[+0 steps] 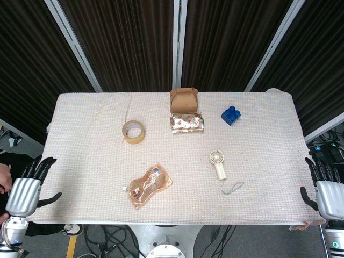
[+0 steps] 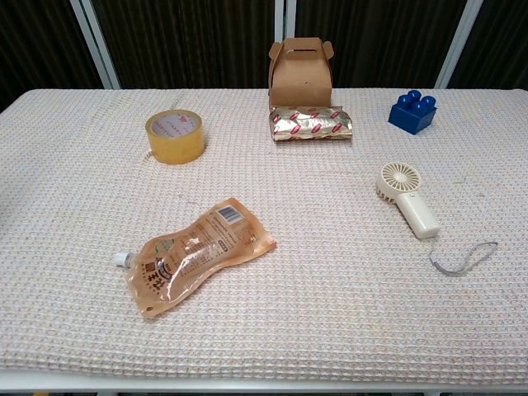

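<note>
My left hand [image 1: 27,185] hangs off the table's left front corner, fingers spread and holding nothing. Off the right front corner my right hand [image 1: 324,188] is likewise spread and holds nothing. The chest view shows neither hand. On the cloth lie an orange spouted pouch [image 1: 149,186] [image 2: 194,256], a roll of tape [image 1: 133,131] [image 2: 175,135], a cream hand fan [image 1: 218,163] [image 2: 407,198] with a grey strap, a shiny foil packet [image 1: 187,123] [image 2: 312,123], a brown cardboard box [image 1: 184,100] [image 2: 299,73] and a blue block [image 1: 230,115] [image 2: 413,112].
The table [image 1: 80,161] [image 2: 74,206] carries a pale woven cloth. Dark curtains with grey poles stand behind it. Cables and floor show below the front edge.
</note>
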